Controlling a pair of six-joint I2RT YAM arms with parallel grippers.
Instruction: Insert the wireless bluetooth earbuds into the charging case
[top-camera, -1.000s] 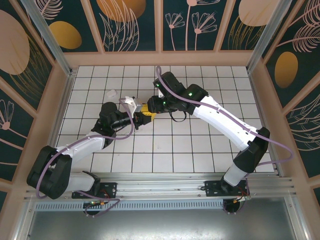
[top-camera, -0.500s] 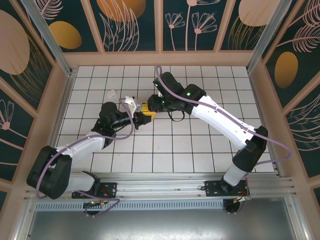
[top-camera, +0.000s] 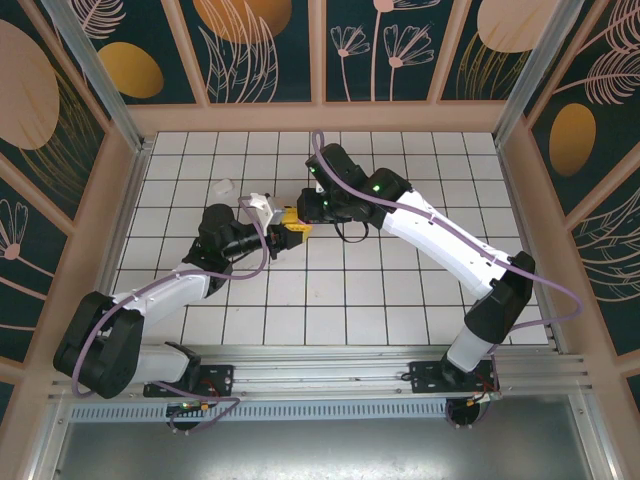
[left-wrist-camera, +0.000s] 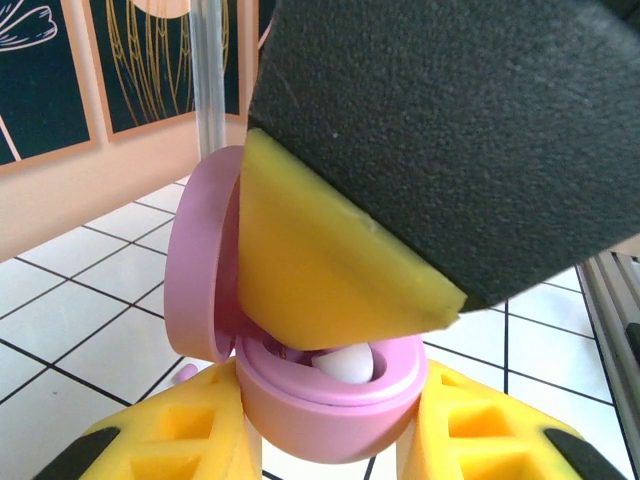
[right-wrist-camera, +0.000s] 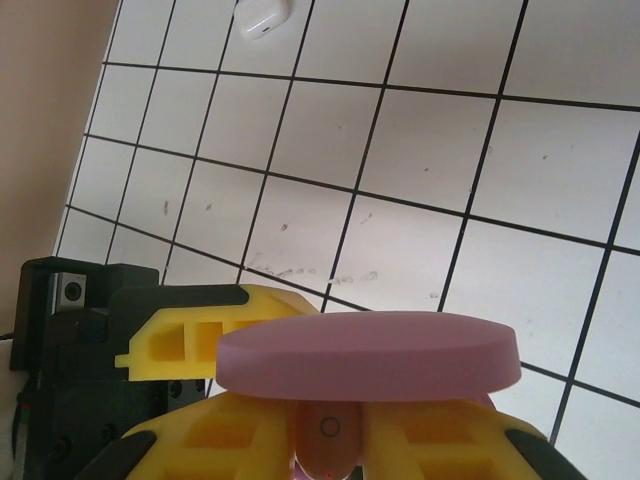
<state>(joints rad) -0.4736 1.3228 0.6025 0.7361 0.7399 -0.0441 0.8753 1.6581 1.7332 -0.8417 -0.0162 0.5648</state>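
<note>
Above white tiles (top-camera: 400, 290) inside floral walls (top-camera: 250, 50), left jaws clamp the charging case (left-wrist-camera: 330, 400), right jaws an earbud (right-wrist-camera: 326, 432).

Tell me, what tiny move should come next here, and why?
Probably the right pincer should ease the pale earbud a touch deeper: it sits in the well of the open pink case, which the left pincer grips, lid tipped back.

earbud (left-wrist-camera: 347, 362) half hidden behind yellow finger (left-wrist-camera: 320, 270), white object (right-wrist-camera: 262, 15) cut off
</note>
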